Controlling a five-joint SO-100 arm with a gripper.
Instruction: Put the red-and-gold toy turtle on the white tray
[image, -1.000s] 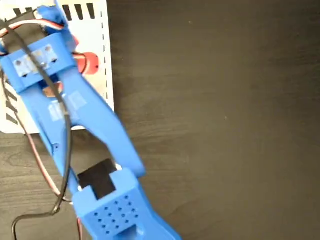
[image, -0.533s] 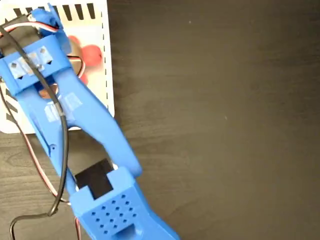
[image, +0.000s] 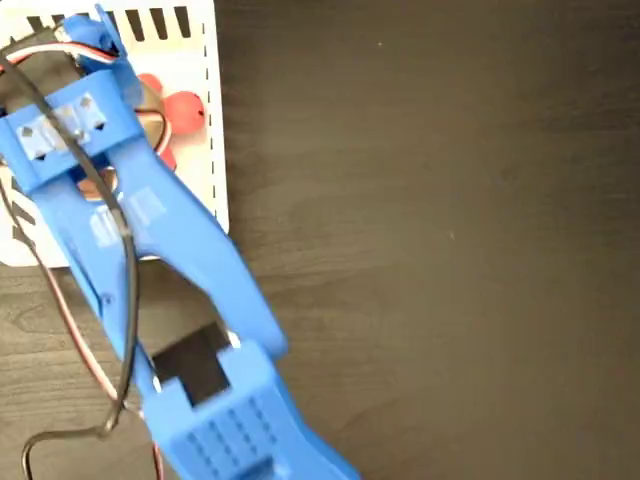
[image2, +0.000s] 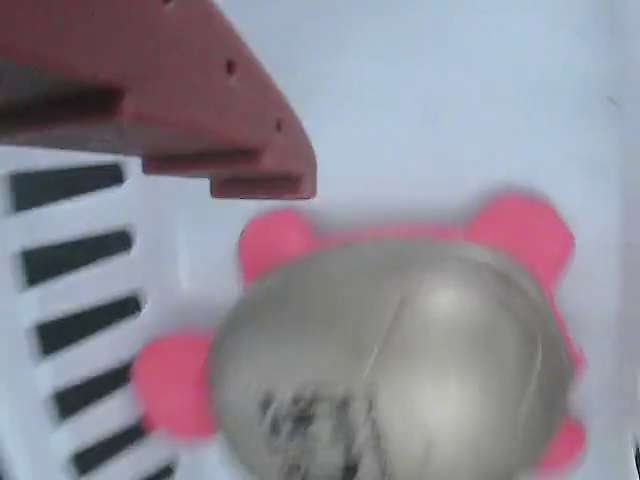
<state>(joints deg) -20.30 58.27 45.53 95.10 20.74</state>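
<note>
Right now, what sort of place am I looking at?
Probably a hobby or lab tabletop: a dark wood-grain table, a blue printed robot arm with loose wires, and a toy turtle on a white tray.

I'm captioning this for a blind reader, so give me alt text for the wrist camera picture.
Close-up from above of the red-and-gold toy turtle lying on the white tray, its shiny domed shell with a black mark filling the lower frame. One dark red finger juts in at upper left, clear of the turtle; black stripes line the tray's left edge.
</note>
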